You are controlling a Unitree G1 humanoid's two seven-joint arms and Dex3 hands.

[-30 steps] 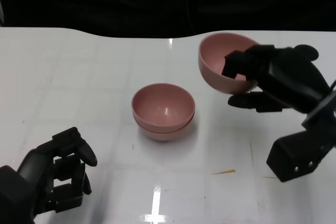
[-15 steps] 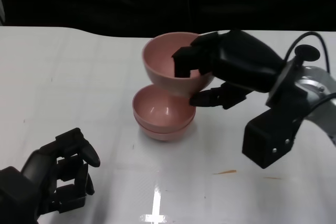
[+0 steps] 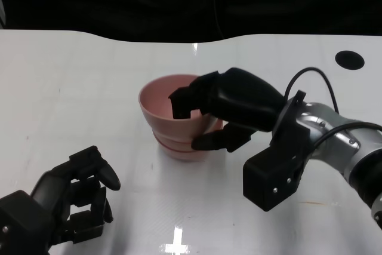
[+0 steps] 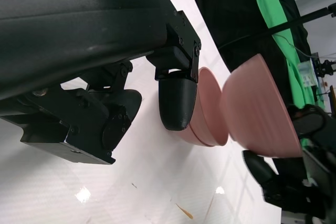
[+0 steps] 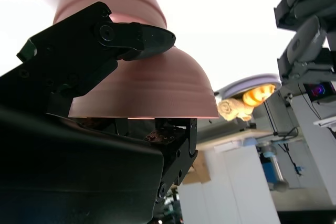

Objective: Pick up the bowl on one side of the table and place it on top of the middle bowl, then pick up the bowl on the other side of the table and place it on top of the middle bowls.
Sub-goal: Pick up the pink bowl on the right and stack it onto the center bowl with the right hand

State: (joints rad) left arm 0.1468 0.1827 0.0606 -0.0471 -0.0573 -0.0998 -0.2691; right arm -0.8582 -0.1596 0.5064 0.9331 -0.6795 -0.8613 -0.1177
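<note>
**Third bowl held over the stack**

My right hand grips a pink bowl by its rim: some fingers hook over the edge into the bowl, and others press against its outer wall from below. The right wrist view shows the same hold, with one black finger lying across the ribbed outside of the bowl. The bowl sits tilted, its opening turned slightly toward my left side, directly above the two stacked pink bowls in the middle of the white worktop. From the head view its bottom seems to reach into the top bowl of the stack. In the left wrist view the held bowl stands beside the stack, and I cannot tell whether it fully rests there.

My left hand is down at the near edge of the worktop, well apart from the bowls. Its fingers are curled inward and it holds nothing.

A small orange-brown mark lies on the worktop near the stack.
</note>
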